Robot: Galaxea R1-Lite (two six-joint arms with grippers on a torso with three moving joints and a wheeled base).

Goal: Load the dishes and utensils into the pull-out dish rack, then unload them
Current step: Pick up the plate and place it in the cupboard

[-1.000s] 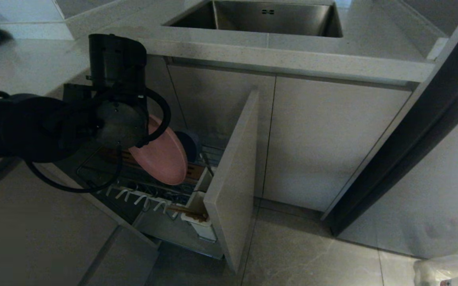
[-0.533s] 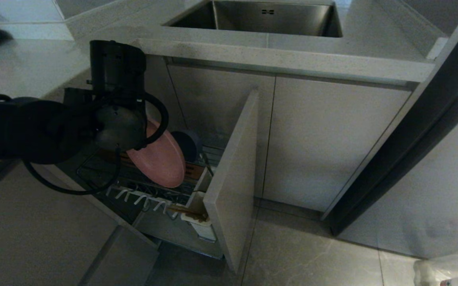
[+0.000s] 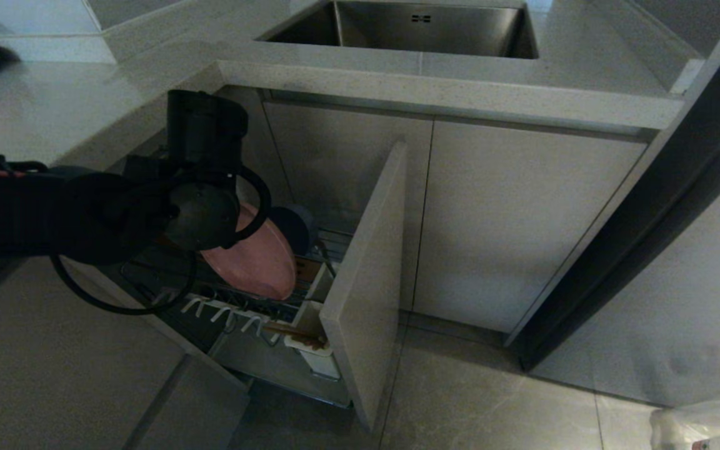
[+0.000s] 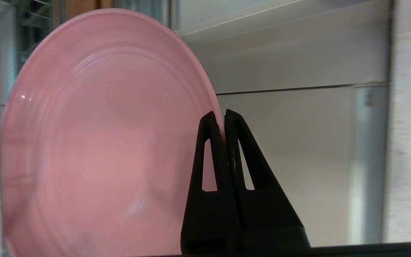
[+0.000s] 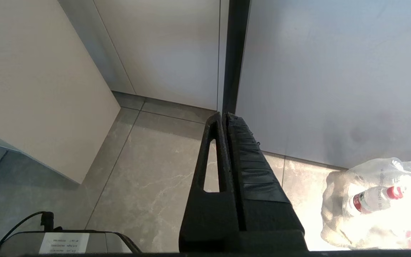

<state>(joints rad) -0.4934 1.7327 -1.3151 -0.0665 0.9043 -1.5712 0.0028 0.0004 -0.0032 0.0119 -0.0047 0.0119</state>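
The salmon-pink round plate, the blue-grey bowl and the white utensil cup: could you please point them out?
Salmon-pink round plate (image 4: 95,142), left wrist view, middle of its face.
Blue-grey bowl (image 3: 296,226), head view, its rounded outside.
White utensil cup (image 3: 322,362), head view, front wall.

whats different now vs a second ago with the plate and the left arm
The left gripper, still shut on the pink plate rim, has carried it lower and slightly right, down toward the pull-out dish rack. The blue-grey bowl, the chopsticks in the utensil cup and the rack itself have not moved.
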